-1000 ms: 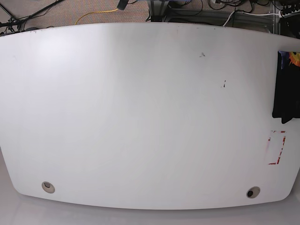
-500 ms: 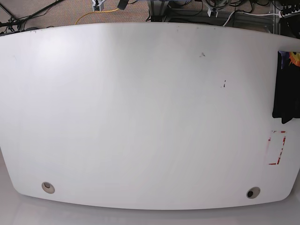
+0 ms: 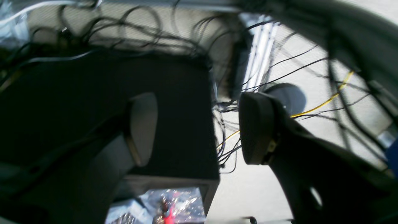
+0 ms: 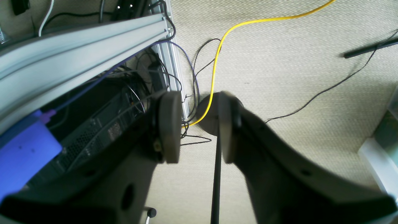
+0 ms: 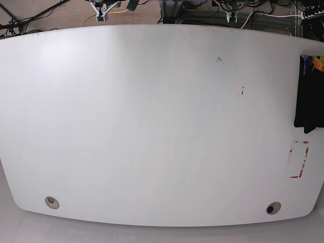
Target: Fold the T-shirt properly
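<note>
The black T-shirt [image 5: 309, 101] lies folded at the table's right edge, cut off by the frame, with a bit of its orange print [image 5: 319, 62] showing. My left gripper [image 3: 199, 129] is open and empty, hanging over the floor and a black box behind the table. My right gripper [image 4: 197, 124] is open by a narrow gap and empty, over carpet and cables. In the base view only small tips of the arms show beyond the far edge, the right arm [image 5: 104, 9] and the left arm [image 5: 230, 15], both far from the shirt.
The white table [image 5: 152, 126] has a red-marked rectangle [image 5: 298, 159] near the shirt and two grommet holes [image 5: 51, 202] [image 5: 273, 208] at the front. Behind it are a yellow cable [image 4: 217, 56], black cables, an aluminium rail [image 4: 77, 40] and a black box [image 3: 108, 102].
Both arm tips have come into view past the table's far edge in the base view. The shirt has not moved.
</note>
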Available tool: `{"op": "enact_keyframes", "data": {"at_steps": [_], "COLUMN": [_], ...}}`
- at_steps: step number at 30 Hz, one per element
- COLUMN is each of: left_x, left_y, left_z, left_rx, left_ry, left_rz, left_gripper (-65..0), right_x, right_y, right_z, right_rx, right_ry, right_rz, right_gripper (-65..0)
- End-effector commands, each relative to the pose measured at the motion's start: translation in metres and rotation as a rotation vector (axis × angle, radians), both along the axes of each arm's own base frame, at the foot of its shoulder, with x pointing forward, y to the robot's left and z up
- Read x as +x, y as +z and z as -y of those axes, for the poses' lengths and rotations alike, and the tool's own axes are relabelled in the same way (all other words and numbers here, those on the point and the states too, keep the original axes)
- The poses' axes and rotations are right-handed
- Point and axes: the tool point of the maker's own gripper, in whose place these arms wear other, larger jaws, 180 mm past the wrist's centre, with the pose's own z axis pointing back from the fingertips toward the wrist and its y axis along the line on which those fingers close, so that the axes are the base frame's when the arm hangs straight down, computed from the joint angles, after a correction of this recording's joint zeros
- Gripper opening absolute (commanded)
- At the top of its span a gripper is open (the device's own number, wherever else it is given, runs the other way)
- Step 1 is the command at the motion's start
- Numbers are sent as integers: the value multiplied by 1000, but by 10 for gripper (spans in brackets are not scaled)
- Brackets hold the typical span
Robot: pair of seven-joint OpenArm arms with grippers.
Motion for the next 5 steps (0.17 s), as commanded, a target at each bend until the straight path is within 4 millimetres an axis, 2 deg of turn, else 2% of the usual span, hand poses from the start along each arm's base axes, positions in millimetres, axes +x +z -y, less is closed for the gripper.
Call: {"op": "enact_keyframes", "data": {"at_steps": [1,5], "left_x": [1,1], "left_y": [0,0], "left_z": [-3,-2], "left_rx": [4,2], "left_ry": [-4,-4], "left_rz": [5,5], "left_gripper": [-262,-262], "right_x": [2,2], "right_y": [1,1], "right_z": [2,2], "right_rx": [-1,0], "right_ry": [0,0], "right_rz": [5,6], "right_gripper": [-457,-457]}}
